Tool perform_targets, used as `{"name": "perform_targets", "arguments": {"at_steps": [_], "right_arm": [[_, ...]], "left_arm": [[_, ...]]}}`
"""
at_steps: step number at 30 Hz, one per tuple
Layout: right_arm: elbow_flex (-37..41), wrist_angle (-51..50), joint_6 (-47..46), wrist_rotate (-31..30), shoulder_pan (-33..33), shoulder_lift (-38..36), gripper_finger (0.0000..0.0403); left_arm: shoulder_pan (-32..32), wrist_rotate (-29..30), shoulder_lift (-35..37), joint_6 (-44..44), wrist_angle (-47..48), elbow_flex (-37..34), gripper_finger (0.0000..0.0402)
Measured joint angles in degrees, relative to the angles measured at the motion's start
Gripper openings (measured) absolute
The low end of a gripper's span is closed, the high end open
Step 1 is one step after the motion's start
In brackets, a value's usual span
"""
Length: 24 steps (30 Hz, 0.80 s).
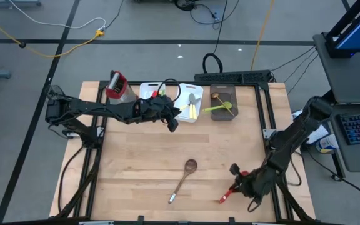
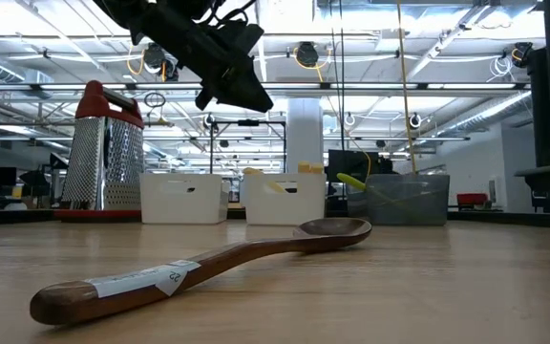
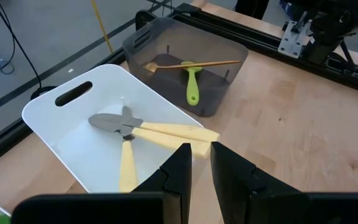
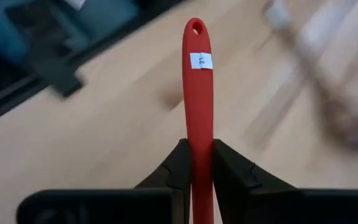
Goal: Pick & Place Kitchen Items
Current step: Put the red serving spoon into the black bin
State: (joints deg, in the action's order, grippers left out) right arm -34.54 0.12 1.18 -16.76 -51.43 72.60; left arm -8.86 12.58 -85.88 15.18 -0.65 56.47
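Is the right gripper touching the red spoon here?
Touching. In the right wrist view the right gripper has both fingers pressed against the red spoon handle, with no gap on either side.

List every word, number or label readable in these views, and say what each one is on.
"21" on a white sticker near the hole end of the red spoon handle, held in the right gripper.
"22", or close to it, on a white label on the wooden spoon handle; the label's smaller print is too small to read.
Nothing else is legible.
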Motion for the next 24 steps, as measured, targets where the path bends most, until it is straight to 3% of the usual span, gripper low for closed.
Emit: {"name": "perform_targets", "arguments": {"at_steps": [10, 24], "right_arm": [[-0.1, -0.4, 24.9, 0.4, 9.1, -15.0, 0.0034], [-0.1, -3.6, 52.9, 0.3, 26.3, -17.6, 0.0035]], "left_arm": [[0.0, 0.0, 0.0, 0.0, 0.0, 0.0, 0.0063], [0.0, 0.0, 0.0, 0.0, 0.0, 0.0, 0.0063]]}}
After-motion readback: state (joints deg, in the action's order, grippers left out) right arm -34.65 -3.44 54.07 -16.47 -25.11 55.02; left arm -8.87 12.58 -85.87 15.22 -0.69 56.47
